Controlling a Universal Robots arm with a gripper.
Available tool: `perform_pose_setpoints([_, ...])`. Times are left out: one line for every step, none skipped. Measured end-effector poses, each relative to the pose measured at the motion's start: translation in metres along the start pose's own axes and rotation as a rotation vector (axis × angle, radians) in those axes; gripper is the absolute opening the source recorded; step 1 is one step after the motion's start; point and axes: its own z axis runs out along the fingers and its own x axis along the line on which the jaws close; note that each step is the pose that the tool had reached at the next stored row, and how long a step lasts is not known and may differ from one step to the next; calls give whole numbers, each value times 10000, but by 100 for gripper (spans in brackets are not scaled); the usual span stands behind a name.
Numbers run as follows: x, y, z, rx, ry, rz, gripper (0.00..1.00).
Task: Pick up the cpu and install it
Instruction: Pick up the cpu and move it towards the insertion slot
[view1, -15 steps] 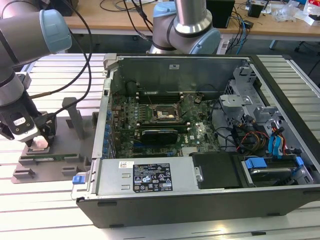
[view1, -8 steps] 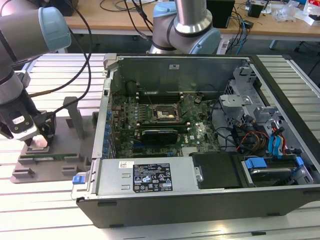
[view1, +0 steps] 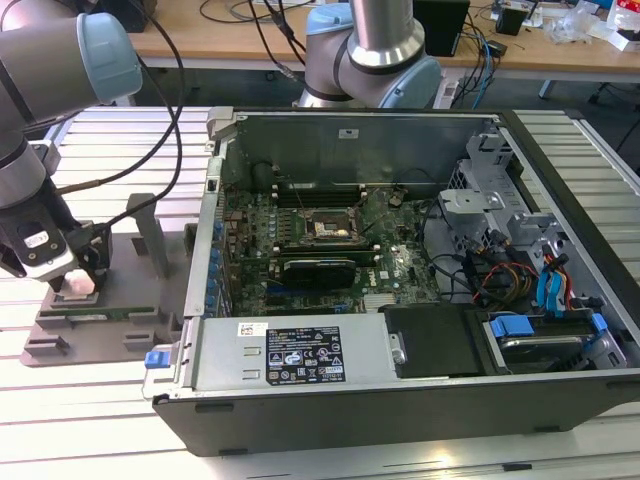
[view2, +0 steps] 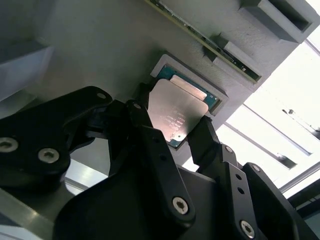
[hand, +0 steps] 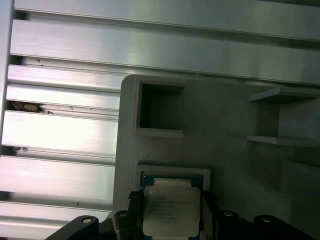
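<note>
Clenched on the cpu (view2: 177, 107) by two opposite edges, dead centre in the gripper (view2: 171, 120); at the holder's (view1: 100, 320) recess, well apart from the case (view1: 350, 140), toward the exterior view's left.

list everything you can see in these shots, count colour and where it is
cpu: one, silver top with green edge, in a recess of the holder
holder: one, grey, on the table at the exterior view's left
table: one, silver, slatted, under everything
computer case: one, black, open, mid-table
motherboard: one, green, inside the case
socket: one, dark with metal frame, on the motherboard
card: one, long, black, beside the socket
power supply: one, silver, labelled, inside the case
desk: one, wooden, background
other arm: one, silver and light blue, behind the case
arm: one, silver and light blue, exterior view's left
end effector: one, black, down over the cpu
</note>
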Motion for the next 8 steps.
perform_pose_setpoints([-2, 0, 6, -10, 3, 0, 55])
perform_pose_setpoints([-2, 0, 8, -12, 3, 1, 55])
perform_pose_setpoints([-3, 0, 9, -11, 4, 0, 55])
perform_pose_setpoints([-4, -1, 10, -11, 4, 0, 55])
perform_pose_setpoints([-4, 0, 10, -11, 3, 0, 55])
perform_pose_setpoints([-5, -1, 11, -12, 3, 0, 55])
perform_pose_setpoints([-5, -1, 11, -12, 2, 0, 55])
perform_pose_setpoints([-5, 0, 10, -13, 0, 0, 55])
